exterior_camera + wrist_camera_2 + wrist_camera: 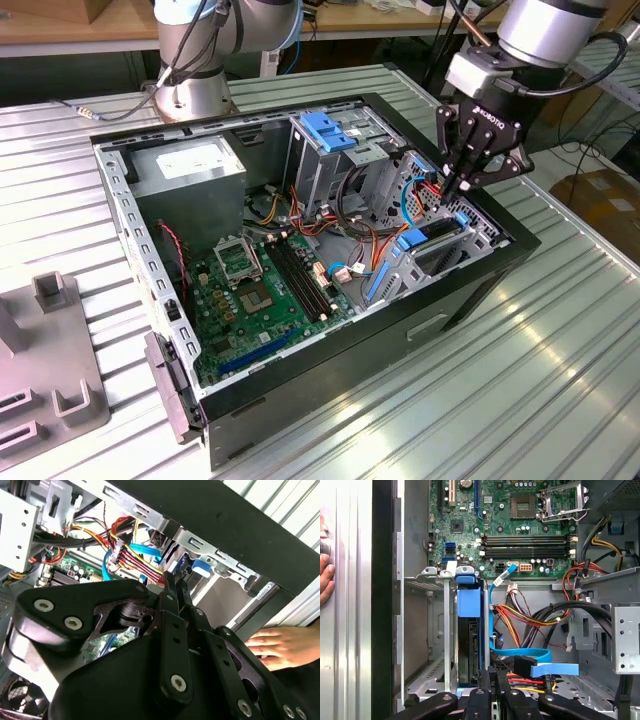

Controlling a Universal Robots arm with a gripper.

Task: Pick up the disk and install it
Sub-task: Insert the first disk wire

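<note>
The pincer (455, 187) hangs pressed together over the open computer case (470, 290). Just below it, the disk (469, 650) stands on edge in its bay.

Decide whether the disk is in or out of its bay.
In: the disk stands on edge, slotted between the metal bay walls, gripper at its end.

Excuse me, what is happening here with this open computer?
A robot arm's gripper hangs with shut fingers over the drive bay at the exterior view's right of an open computer case. The disk, with its blue bracket, stands on edge in the bay. A person's hand rests on the table beside the case.
</note>
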